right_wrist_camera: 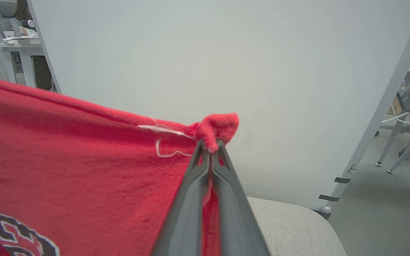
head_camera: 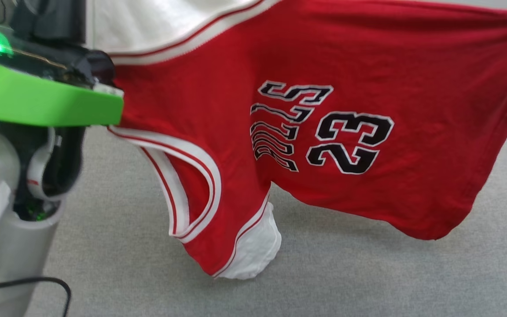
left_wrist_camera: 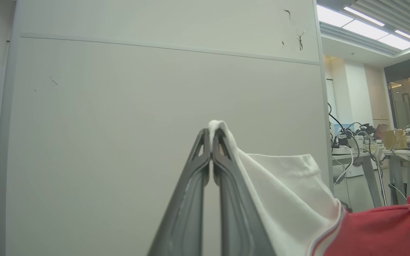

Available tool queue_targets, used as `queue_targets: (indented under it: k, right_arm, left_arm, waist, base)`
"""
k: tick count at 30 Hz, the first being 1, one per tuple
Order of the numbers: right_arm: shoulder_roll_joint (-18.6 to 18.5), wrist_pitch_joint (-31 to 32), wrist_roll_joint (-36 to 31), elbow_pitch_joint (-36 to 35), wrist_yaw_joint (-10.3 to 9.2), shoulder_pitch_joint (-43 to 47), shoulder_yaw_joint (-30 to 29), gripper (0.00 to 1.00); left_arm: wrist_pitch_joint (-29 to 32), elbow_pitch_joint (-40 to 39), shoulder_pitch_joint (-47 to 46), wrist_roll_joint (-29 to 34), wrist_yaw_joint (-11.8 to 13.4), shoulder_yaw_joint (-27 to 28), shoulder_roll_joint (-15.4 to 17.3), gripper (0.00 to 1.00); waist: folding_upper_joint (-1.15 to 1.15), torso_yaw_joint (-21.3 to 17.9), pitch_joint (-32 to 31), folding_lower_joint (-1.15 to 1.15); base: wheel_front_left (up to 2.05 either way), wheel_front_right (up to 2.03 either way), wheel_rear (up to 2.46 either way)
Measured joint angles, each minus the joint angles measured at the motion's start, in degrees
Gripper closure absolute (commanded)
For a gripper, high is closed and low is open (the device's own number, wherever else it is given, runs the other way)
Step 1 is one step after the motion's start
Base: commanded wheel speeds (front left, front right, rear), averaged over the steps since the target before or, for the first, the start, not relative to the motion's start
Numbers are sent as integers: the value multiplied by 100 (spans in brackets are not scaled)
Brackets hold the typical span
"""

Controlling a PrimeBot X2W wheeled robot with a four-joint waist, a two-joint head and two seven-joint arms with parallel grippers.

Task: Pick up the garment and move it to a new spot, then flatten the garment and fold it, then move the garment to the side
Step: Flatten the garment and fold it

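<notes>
Holding the garment (head_camera: 412,79) up in the air, stretched sideways between both grippers

Clamping the left gripper (left_wrist_camera: 211,133) tight on a white bit of sleeve, with a little fabric poking out past the tips. Same deal with the right gripper (right_wrist_camera: 210,144), pinched down on a bunched red corner, loose white thread just beside it. Hanging over the grey padded surface (head_camera: 324,281) with the black-and-white chest lettering turned sideways, striped neckline toward the left arm, and a white sleeve drooping lowest. Can't tell whether that sleeve is touching the surface. Pointing both sets of fingers at a plain pale partition (left_wrist_camera: 119,124). Also catching a bright green band (head_camera: 38,97) on the left arm at the head view's left edge.
</notes>
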Motion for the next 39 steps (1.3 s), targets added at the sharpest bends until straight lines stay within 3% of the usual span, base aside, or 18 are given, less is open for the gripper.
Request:
queue_targets:
  k: [7,13,20,29,39]
  right_arm:
    - [-163,-391,-238,172,0,-617,-1,100]
    - [-385,-762,-403,635,2,-1765,335,100]
    - [-377,-1285,-589,1615,3,-3360,812,100]
    - [174,-2274,-1079,3426,8,-5468,1327,100]
    - [784,-3227,-1674,5131,9,-6703,1227,100]
  left_arm:
    - [168,175,-909,132,-336,64,360,100]
    - [366,687,-2123,309,-817,76,713,100]
    - [413,1737,-3801,622,-1304,-67,833,100]
    - [-114,3766,-6172,1522,-1688,-649,865,100]
    - [-1088,5525,-7377,1779,-1746,-1046,577,100]
  waist:
    - [0,18,583,0]
    - [0,40,1251,0]
    - [0,51,2107,1]
    - [0,-20,3269,2]
    - [0,-163,4049,1]
  base:
    - [0,0,0]
    - [0,0,0]
    - [0,0,0]
    - [0,0,0]
    - [0,0,0]
